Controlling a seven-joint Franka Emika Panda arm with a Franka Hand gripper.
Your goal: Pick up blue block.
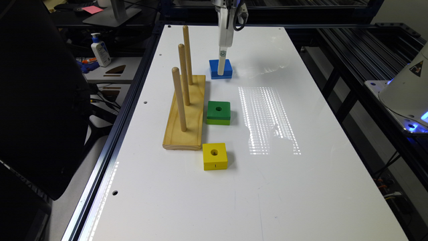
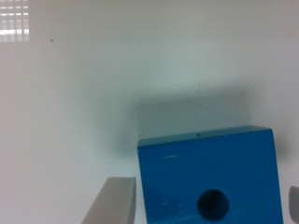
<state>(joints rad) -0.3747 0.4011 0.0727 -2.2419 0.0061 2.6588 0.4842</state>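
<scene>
— Where is the blue block (image 1: 220, 69)?

— At the far end of the white surface (image 1: 301, 187), just beyond the far end of the wooden peg stand (image 1: 186, 113) and a little toward the exterior view's right. My gripper (image 1: 221, 71) is down over it.

— Is the gripper spread or pinching?

— Spread. In the wrist view my fingers (image 2: 112, 201) sit one on each side of the block (image 2: 210, 175), a thin gap showing beside the nearer one. The block's round hole faces up between them.

— What else lies there?

— A green block (image 1: 218, 112) beside the stand's middle, and a yellow block (image 1: 214, 156) nearer, at the stand's near corner. Both lie flat, well apart from the blue one.
</scene>
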